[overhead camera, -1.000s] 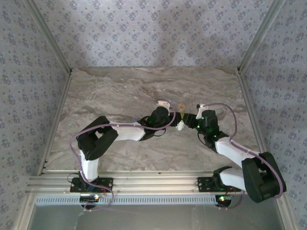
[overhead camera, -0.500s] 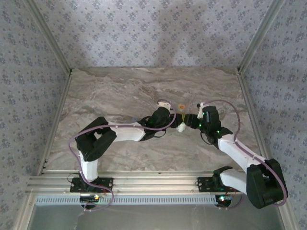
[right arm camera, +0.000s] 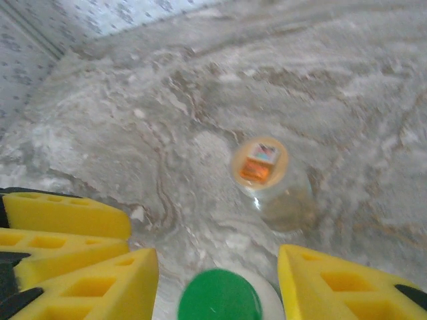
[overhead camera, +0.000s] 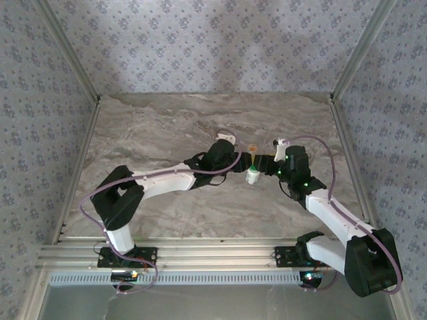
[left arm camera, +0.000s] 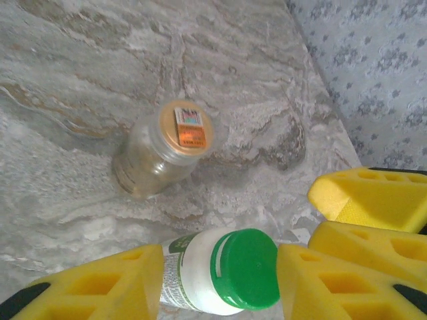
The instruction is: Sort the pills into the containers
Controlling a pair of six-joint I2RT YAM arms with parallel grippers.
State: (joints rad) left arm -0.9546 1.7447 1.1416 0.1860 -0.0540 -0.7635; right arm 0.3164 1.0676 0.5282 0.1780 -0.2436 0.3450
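Observation:
A white pill bottle with a green cap (overhead camera: 252, 175) stands on the marble table (overhead camera: 167, 127), between both grippers. In the left wrist view the bottle (left arm camera: 220, 270) sits between my left gripper's (left arm camera: 220, 283) yellow fingers, which stand apart and close to its sides. My right gripper (right arm camera: 217, 283) is open, with gaps on both sides of the green cap (right arm camera: 220, 299). Just beyond stands a clear jar with an orange lid (overhead camera: 252, 148), also visible as the jar (left arm camera: 167, 150) and the jar (right arm camera: 263, 163). From above, the left gripper (overhead camera: 241, 169) and the right gripper (overhead camera: 264, 168) face each other.
The right gripper's yellow fingers (left arm camera: 373, 200) show at the right edge of the left wrist view. Patterned walls (overhead camera: 213, 47) and metal rails (overhead camera: 347, 60) enclose the table. Bare marble lies behind the jar and to the left.
Both grippers' jaws have widened around the bottle. The left arm has stretched out, its elbow swinging left, and the bottle now shows more plainly from above.

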